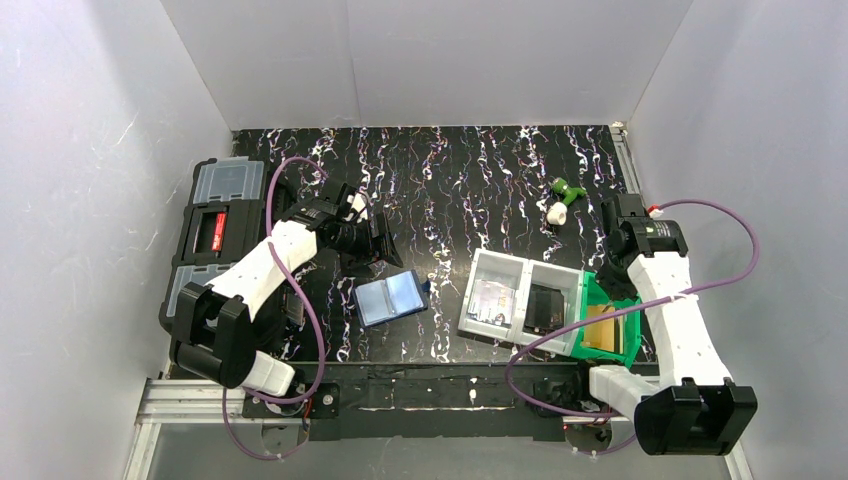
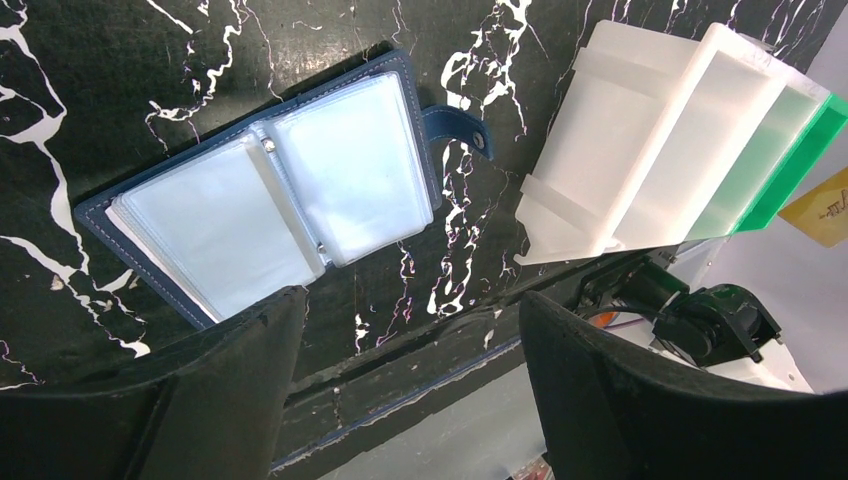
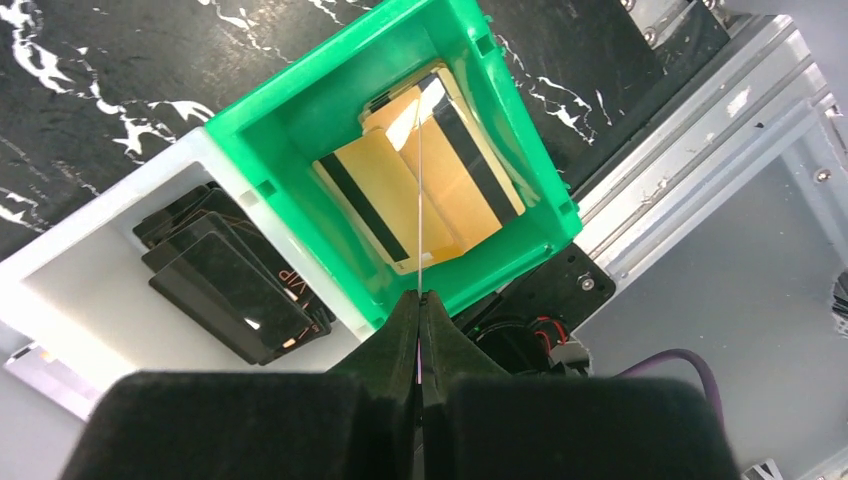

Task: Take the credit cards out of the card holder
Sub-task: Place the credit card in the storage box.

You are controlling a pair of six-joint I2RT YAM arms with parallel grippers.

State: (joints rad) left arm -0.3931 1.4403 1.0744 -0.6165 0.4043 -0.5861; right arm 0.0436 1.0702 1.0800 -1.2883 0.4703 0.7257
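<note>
Our right pincer [image 3: 420, 298] is pinching a credit card [image 3: 420, 190] edge-on, so we'd centre it over the green bin [image 3: 300, 95] before letting go.

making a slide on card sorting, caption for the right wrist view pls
Right claw shut on a thin card seen edge-on, the green bin of gold cards beyond it.

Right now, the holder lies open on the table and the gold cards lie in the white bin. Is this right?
Not quite. The gold cards lie in the green bin, not the white one, as the right wrist view shows; the white bin holds black cards. The holder does lie open on the table.
</note>
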